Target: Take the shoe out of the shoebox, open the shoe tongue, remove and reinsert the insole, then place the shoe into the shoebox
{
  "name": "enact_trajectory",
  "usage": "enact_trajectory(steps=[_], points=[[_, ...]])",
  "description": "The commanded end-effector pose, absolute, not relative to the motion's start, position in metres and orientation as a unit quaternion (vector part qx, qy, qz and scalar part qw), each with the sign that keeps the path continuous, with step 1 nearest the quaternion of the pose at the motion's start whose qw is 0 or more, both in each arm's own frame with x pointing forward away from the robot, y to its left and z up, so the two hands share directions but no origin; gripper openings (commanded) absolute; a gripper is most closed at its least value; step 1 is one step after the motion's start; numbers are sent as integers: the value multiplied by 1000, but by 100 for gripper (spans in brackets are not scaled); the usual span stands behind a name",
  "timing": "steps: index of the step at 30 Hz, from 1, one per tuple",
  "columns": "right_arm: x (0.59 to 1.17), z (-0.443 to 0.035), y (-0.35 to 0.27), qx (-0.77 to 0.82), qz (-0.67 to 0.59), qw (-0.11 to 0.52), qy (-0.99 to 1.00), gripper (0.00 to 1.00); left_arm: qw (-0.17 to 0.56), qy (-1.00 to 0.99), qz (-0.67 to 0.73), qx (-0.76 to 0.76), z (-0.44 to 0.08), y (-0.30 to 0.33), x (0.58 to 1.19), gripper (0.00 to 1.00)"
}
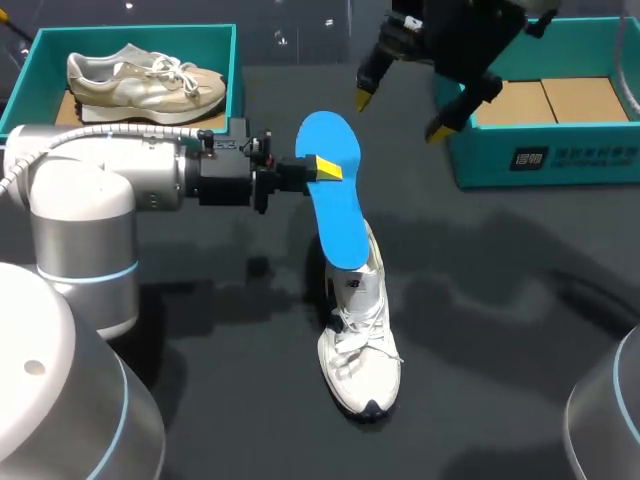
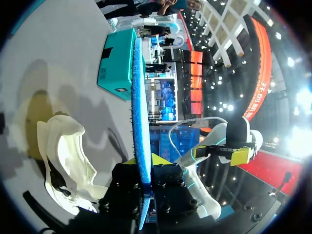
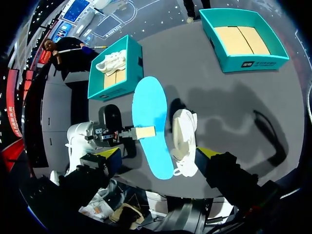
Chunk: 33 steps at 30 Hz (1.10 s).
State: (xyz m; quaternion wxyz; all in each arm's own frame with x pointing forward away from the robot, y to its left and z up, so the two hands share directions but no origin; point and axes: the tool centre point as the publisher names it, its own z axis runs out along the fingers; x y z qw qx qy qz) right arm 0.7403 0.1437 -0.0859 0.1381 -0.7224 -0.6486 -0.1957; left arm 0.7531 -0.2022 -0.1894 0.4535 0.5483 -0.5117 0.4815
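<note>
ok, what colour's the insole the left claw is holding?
The insole is bright blue; the head view shows it best.

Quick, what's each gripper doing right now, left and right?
Left gripper: shut on the blue insole.
Right gripper: open, holding nothing.

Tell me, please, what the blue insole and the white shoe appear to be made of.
Blue insole: probably foam, matte, thin, with a porous-looking edge in the left wrist view; flat though the left gripper pinches it only mid-length. White shoe: seemingly textile or mesh upper, matte, with woven laces; sole material unclear.
</note>
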Motion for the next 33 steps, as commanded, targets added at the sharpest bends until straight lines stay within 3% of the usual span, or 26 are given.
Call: enact_trajectory(steps=[1, 33], points=[[741, -100, 139, -659, -354, 287, -598, 100, 453, -512, 481, 549, -190, -202, 752, 0], [741, -151, 122, -578, -476, 401, -527, 100, 453, -512, 481, 549, -190, -202, 752, 0]])
